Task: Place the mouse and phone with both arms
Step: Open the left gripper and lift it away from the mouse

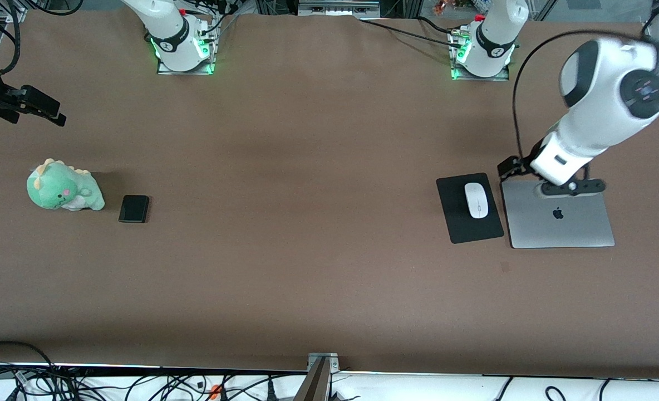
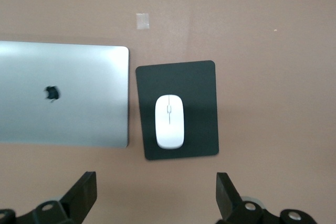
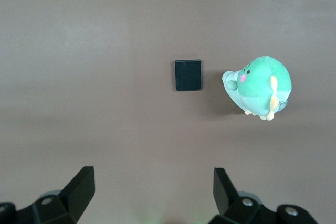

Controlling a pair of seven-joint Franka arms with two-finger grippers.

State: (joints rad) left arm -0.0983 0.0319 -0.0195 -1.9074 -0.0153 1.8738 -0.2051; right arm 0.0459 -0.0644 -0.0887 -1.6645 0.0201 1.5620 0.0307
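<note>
My left gripper hangs with jaws spread wide and empty over the edge of the closed silver laptop that lies farthest from the front camera, at the left arm's end of the brown desk. The small white glossy oval mouse lies on the flat black rectangular pad, just beside the laptop. My right gripper hangs over bare desk at the right arm's end, jaws likewise spread and empty. Nearer the front camera, the small black rounded-corner phone lies flat just beside a green plush dinosaur, apart from it.
</note>
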